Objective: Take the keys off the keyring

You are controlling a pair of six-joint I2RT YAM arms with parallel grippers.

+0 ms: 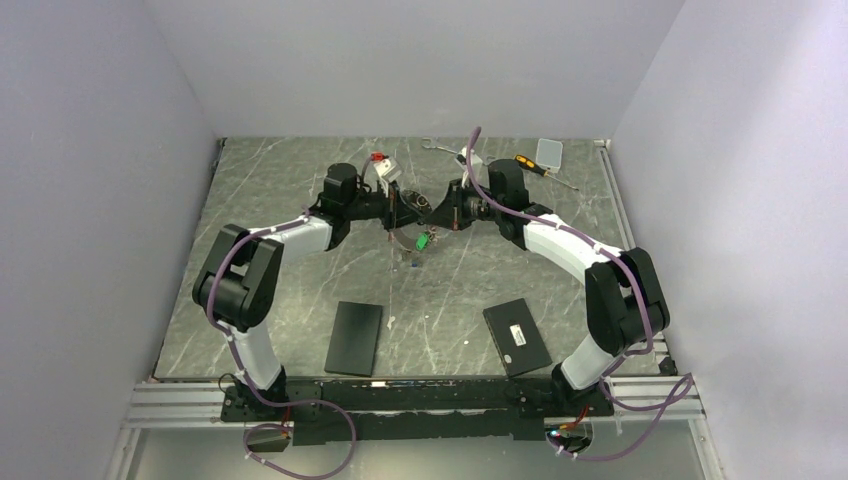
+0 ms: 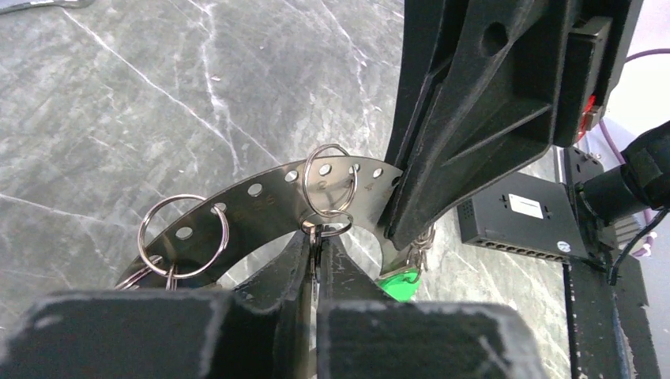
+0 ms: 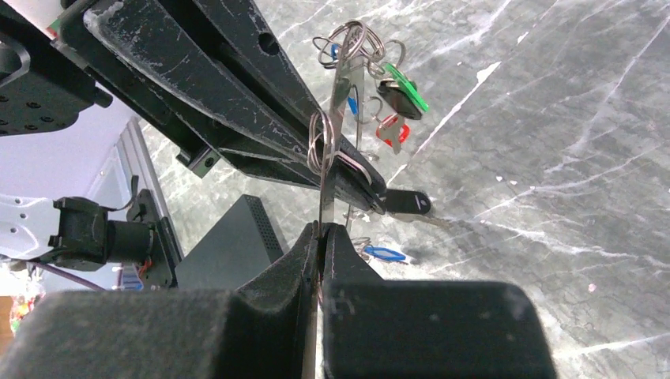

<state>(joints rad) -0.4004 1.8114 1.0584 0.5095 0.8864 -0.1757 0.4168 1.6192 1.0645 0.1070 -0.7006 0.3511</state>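
The keyring (image 2: pixel 265 197) is a flat grey metal band with holes, carrying small split rings, and hangs above the table between both grippers (image 1: pixel 403 243). My left gripper (image 2: pixel 319 239) is shut on a key hanging from one small ring. In the right wrist view that key's black tag (image 3: pixel 404 203) sticks out past the left fingers (image 3: pixel 237 95). My right gripper (image 3: pixel 320 230) is shut on the band's edge (image 3: pixel 338 103). Its fingers (image 2: pixel 466 134) show in the left wrist view. Green (image 3: pixel 400 87), red (image 3: pixel 393 131) and blue (image 3: pixel 353 105) tagged keys hang from the ring.
A blue-tagged key (image 3: pixel 379 253) hangs from the keyring. A wrench (image 1: pixel 440 147), a screwdriver (image 1: pixel 530 165) and a pale box (image 1: pixel 548 152) lie at the back. Two black boxes (image 1: pixel 355 338) (image 1: pixel 517 336) lie near the front.
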